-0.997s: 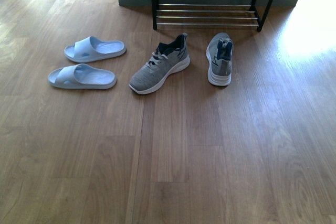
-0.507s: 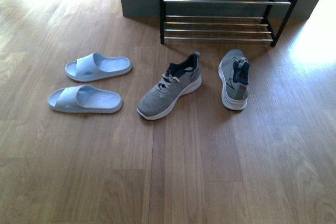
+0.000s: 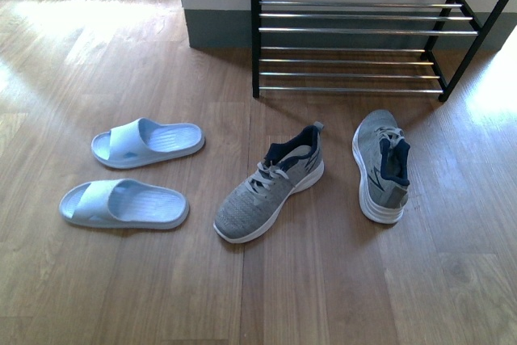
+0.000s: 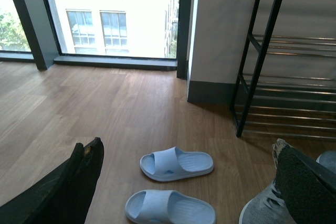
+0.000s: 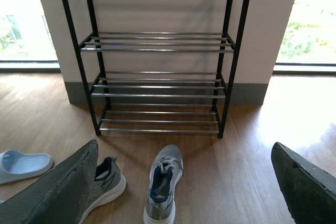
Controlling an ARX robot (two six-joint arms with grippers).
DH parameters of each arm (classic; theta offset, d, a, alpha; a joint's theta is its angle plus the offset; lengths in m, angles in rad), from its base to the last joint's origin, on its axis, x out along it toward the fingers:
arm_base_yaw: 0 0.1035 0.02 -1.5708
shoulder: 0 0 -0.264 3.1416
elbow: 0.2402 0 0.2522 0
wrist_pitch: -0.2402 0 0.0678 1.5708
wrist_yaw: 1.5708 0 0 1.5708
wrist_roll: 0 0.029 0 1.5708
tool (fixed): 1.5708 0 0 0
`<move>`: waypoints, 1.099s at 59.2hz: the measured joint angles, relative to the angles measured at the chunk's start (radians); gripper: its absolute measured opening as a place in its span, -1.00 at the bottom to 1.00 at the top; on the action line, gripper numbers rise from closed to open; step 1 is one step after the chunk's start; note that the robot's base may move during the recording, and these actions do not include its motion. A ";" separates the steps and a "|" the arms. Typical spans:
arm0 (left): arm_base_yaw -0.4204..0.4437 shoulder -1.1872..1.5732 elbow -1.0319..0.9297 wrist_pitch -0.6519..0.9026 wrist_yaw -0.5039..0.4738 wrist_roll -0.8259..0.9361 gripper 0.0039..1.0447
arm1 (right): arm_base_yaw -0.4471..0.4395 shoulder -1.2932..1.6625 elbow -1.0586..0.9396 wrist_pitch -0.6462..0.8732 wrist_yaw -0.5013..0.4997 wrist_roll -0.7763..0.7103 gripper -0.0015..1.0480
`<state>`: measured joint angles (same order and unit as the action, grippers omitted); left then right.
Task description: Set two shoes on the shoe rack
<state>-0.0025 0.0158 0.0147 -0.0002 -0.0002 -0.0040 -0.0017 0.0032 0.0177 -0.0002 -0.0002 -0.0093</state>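
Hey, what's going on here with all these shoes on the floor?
A two-armed robot is meant to put a pair of sneakers on the shoe rack, but nothing is picked up yet. One grey sneaker lies on the wooden floor before the rack with its toe toward the robot; the other sneaker points at the rack. Two pale blue slippers lie aside. The left gripper and right gripper are open, holding nothing.

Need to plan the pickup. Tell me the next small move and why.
Probably lower the right gripper toward the right-hand sneaker. Its jaws are open and empty. In the right wrist view that sneaker lies on the floor between its fingers, heel toward the camera, just in front of the shoe rack, and nothing sits on the rack yet.
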 joint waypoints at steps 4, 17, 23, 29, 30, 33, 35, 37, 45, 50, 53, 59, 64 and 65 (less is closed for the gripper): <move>0.000 0.000 0.000 0.000 0.000 0.000 0.83 | 0.000 0.002 0.000 0.000 0.000 0.000 0.82; 0.000 0.000 0.000 0.000 0.000 0.000 0.83 | -0.043 0.207 0.049 0.014 -0.277 0.002 0.82; 0.000 0.000 0.000 0.000 0.000 0.000 0.83 | 0.023 0.484 0.111 0.181 -0.237 0.017 0.82; 0.000 0.000 0.000 0.000 0.000 0.000 0.83 | 0.069 0.849 0.193 0.386 -0.184 0.027 0.82; 0.000 0.000 0.000 0.000 0.000 0.000 0.83 | 0.074 0.928 0.214 0.423 -0.174 0.032 0.82; 0.000 0.000 0.000 0.000 0.000 0.000 0.83 | 0.082 1.123 0.269 0.504 -0.155 0.047 0.82; 0.000 0.000 0.000 0.000 0.000 0.000 0.83 | 0.088 1.312 0.331 0.555 -0.146 0.065 0.82; 0.000 0.000 0.000 0.000 0.000 0.000 0.83 | 0.097 1.487 0.394 0.591 -0.121 0.071 0.82; 0.000 0.000 0.000 0.000 0.000 0.000 0.83 | 0.106 1.947 0.613 0.613 -0.080 0.089 0.82; 0.000 0.000 0.000 0.000 0.000 0.000 0.83 | 0.098 2.144 0.747 0.602 -0.050 0.092 0.82; 0.000 0.000 0.000 0.000 0.000 0.000 0.83 | 0.090 2.218 0.808 0.590 -0.040 0.092 0.82; 0.000 0.000 0.000 0.000 0.000 0.000 0.83 | 0.058 2.406 0.987 0.535 0.009 0.091 0.82; 0.000 0.000 0.000 0.000 0.000 0.000 0.83 | 0.035 2.514 1.109 0.492 0.033 0.078 0.82; 0.000 0.000 0.000 0.000 0.000 0.000 0.83 | 0.032 2.524 1.120 0.488 0.035 0.076 0.82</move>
<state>-0.0025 0.0158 0.0147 -0.0002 0.0002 -0.0040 0.0307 2.5271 1.1381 0.4877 0.0345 0.0669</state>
